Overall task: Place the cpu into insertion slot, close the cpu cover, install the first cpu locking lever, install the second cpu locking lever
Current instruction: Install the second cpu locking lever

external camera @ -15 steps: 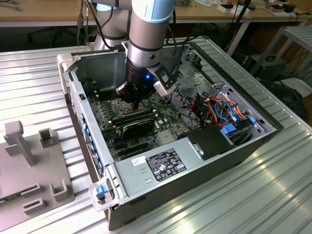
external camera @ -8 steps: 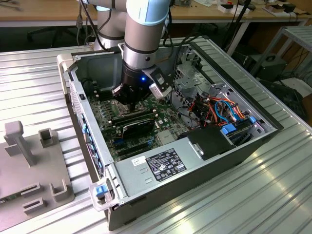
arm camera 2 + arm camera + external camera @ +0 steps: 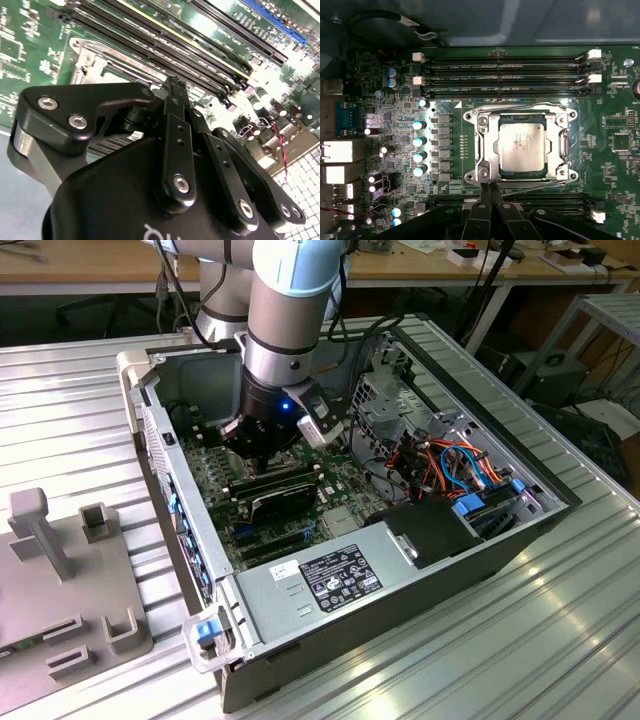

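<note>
In the first wrist view the cpu lies flat in the insertion slot on the green board. The silver cpu cover is down around it, its window showing the chip's top. One thin wire lever runs along the socket's memory-side edge, another along the opposite edge. My gripper is shut, its black fingertips together right at that second lever's edge, with nothing seen between them. In the second wrist view the gripper points down beside the socket frame. The exterior view has the gripper low inside the case.
Long black memory slots flank the socket on both sides. A black finned card lies close to the gripper. The power supply, drive cage and cables crowd the open case. A grey fixture stands on the exterior view's left.
</note>
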Motion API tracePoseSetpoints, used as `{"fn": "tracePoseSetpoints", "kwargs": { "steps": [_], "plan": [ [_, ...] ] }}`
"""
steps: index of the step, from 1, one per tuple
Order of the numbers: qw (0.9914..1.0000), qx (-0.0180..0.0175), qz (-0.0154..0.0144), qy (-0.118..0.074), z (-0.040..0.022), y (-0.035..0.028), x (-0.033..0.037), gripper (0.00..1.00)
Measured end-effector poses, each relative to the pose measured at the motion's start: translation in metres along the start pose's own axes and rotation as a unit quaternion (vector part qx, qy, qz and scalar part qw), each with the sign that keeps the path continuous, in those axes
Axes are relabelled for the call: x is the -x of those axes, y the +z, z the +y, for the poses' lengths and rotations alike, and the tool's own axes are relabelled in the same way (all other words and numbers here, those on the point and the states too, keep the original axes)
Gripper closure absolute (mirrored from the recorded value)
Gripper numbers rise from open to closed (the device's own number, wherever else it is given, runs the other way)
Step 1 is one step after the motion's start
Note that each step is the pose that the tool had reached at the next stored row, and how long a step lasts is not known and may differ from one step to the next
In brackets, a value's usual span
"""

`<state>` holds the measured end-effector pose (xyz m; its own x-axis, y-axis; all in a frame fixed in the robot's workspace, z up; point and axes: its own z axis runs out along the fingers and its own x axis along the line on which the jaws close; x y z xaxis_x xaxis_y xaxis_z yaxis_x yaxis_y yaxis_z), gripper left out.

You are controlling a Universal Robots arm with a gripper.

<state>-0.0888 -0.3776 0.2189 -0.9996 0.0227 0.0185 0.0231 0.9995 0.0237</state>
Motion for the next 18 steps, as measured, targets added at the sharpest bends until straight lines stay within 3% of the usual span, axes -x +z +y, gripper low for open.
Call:
{"fn": "tracePoseSetpoints", "kwargs": {
  "steps": [3,6,11,18],
  "plan": [
    [1.0,0.0005,0.0001,0.0,-0.0001,0.0019,-0.0051,0.89],
    [1.0,0.0009,0.0001,-0.002,-0.0001,0.0026,-0.006,0.89],
    [0.9997,0.0006,0.0007,-0.024,-0.0002,0.0035,-0.0067,0.89],
    [0.99969,0.0023,0.0007,-0.025,-0.0003,0.0059,-0.0085,0.89]
  ]
}}
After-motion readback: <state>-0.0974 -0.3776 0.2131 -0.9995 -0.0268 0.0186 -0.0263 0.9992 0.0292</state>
